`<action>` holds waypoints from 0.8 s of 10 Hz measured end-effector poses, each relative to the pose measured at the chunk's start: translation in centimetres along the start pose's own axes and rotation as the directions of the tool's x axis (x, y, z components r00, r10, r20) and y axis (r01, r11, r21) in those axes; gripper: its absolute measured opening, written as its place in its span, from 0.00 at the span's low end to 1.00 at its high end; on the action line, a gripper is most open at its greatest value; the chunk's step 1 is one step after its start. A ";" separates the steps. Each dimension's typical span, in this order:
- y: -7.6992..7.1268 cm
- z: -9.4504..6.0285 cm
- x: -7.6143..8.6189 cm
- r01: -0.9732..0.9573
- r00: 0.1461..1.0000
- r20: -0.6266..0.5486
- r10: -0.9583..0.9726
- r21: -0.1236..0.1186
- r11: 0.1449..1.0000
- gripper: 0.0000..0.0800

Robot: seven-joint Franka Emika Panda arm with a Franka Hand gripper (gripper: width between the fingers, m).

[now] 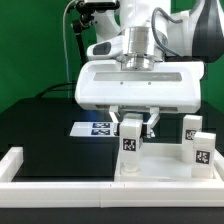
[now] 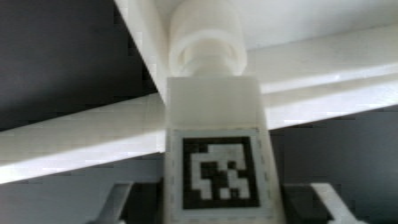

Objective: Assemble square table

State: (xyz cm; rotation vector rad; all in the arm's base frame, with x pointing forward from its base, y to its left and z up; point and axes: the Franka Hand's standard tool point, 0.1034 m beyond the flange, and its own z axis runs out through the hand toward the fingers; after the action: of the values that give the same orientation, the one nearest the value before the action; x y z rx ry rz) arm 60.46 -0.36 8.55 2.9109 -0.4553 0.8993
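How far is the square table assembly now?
Done: two legs stand attached in the panel's corners at the exterior view's right. In hand: the claw is shut on one leg, upright over the square panel.

No readable words, brands or numbers appear; only black-and-white square tags stand on the held leg [image 2: 217, 150], on two further legs [image 1: 198, 150] and on the marker board [image 1: 97, 128].
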 end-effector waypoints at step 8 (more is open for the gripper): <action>-0.4 1.1 -0.3 0.000 1.000 0.001 0.000 -0.002 1.000 0.47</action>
State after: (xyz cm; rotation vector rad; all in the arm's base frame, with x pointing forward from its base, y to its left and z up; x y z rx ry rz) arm 60.94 -0.04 7.51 2.9099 -0.4564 0.8962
